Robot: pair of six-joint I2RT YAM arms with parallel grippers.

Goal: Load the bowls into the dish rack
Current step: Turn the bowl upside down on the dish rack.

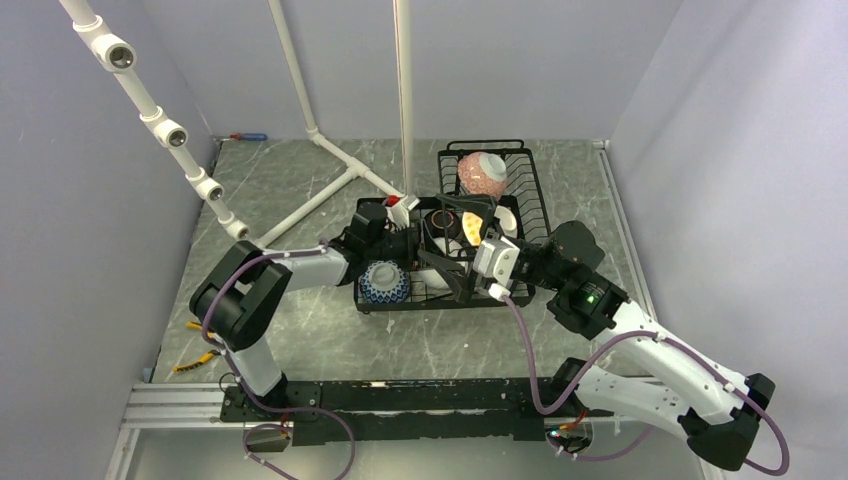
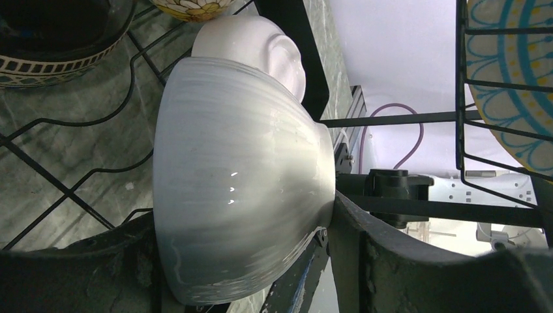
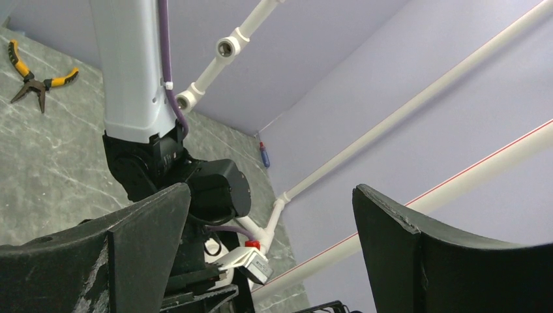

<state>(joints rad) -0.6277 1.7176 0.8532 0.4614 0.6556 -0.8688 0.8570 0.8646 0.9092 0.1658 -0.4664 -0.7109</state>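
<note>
At the near edge of the grey, marble-veined desk [image 1: 260,170], both arm bases sit on a black rail [image 1: 400,395]. Yellow-handled pliers [image 1: 195,360] lie by the near-left corner. The black wire dish rack [image 1: 430,306] stands toward the middle of the desk. A blue-patterned bowl [image 1: 384,283] sits in the near-left corner of its lower tray.

The left fingers [image 2: 391,261] reach into that tray and are clamped on a white bowl [image 2: 241,176] turned on its side. Just behind it is a second white bowl [image 2: 248,45]. The right fingers [image 3: 417,261] hang at the rack's near-right part, spread wide with nothing between them.

Farther back, a pink-patterned bowl [image 1: 482,172] lies in the far basket. Left of it, a white pipe frame [image 1: 404,100] rises from the desk's far half. Pale lavender walls [image 1: 500,60] close 3 sides.
</note>
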